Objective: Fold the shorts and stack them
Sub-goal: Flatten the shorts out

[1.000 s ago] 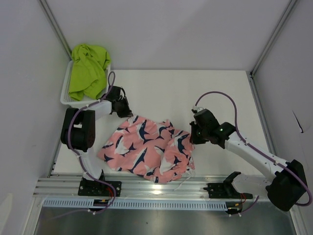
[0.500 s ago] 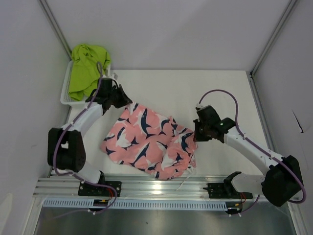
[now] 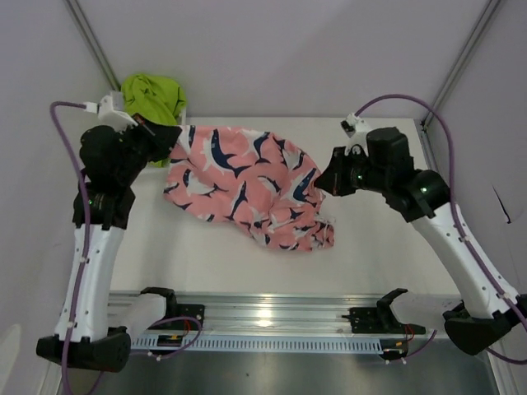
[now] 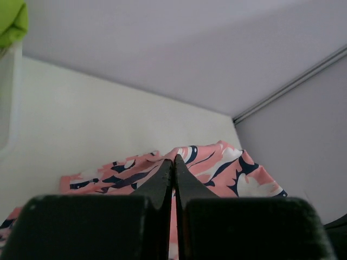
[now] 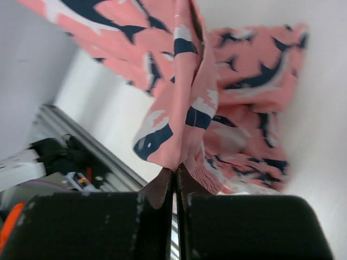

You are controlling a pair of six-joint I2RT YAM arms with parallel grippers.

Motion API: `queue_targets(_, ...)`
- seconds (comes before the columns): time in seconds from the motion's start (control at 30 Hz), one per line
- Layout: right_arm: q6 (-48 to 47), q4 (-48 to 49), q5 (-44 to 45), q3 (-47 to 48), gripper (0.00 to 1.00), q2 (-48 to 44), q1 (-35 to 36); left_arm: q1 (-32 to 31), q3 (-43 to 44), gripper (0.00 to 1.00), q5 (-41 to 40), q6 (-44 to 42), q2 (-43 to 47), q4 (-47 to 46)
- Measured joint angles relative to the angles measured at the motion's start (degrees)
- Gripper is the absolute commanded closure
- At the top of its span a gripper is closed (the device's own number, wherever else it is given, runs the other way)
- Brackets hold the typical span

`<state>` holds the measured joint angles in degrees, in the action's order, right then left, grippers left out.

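Note:
The pink shorts with navy-and-white print hang stretched between both grippers, raised over the table, their lower part drooping to the table near the middle. My left gripper is shut on their left top corner; in the left wrist view the pink shorts spread beyond the closed left gripper. My right gripper is shut on the right edge; in the right wrist view the pink shorts hang from the closed right gripper. The lime green shorts lie in the basket at the back left.
The white mesh basket stands at the back left corner against the wall, mostly hidden by the left arm. The metal rail runs along the table's near edge. White walls close in the left, back and right sides.
Both arms have risen and drawn apart, lifting the pink shorts off the table and pulling them out wide toward the back.

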<state>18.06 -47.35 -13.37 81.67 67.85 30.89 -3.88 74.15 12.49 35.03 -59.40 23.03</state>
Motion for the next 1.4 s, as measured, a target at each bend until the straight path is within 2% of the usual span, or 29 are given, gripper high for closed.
queue_targets(0.27, 1.27, -2.99, -15.54, 14.32, 1.0, -6.97, 1.9, 0.02, 14.21, 1.0, -4.2, 0.68, 13.88, 5.68)
queue_targets(0.5, 5.44, -3.87, -25.94, 28.83, 1.0, -8.15, 2.89, 0.02, 19.61, 1.0, -9.01, 1.05, 24.76, 4.15)
queue_targets(0.63, 5.86, -6.99, -27.34, 39.12, 1.0, -5.38, 2.91, 0.04, 23.21, 1.0, -10.32, 1.01, 23.87, 4.55)
queue_targets(0.77, 5.38, -10.29, -26.01, 46.25, 1.0, -0.11, 0.68, 0.04, 29.09, 1.0, -11.04, 0.7, 17.03, 5.33)
queue_targets(0.83, 5.31, -10.36, -27.65, 44.33, 1.0, 1.88, -4.59, 0.04, 31.06, 1.0, -11.28, 0.44, 12.52, 5.01)
queue_targets(0.97, 10.05, -1.73, -37.33, 26.21, 1.0, 2.6, -18.27, 0.04, 30.21, 1.0, -11.43, 0.44, 3.98, 4.39)
queue_targets(1.1, 18.6, 10.54, -43.58, 7.67, 1.0, 6.54, -30.62, 0.0, 20.81, 1.0, -9.73, 1.11, -1.73, 0.22)
queue_targets(1.2, 21.2, 14.49, -44.15, 1.55, 1.0, 9.05, -34.6, -0.13, 10.95, 1.0, -7.48, 2.12, -6.05, -3.54)
queue_targets(1.4, 19.56, 19.04, -41.51, -3.98, 1.0, 10.95, -35.54, -0.13, -5.62, 1.0, -6.32, 4.2, -13.27, -12.2)
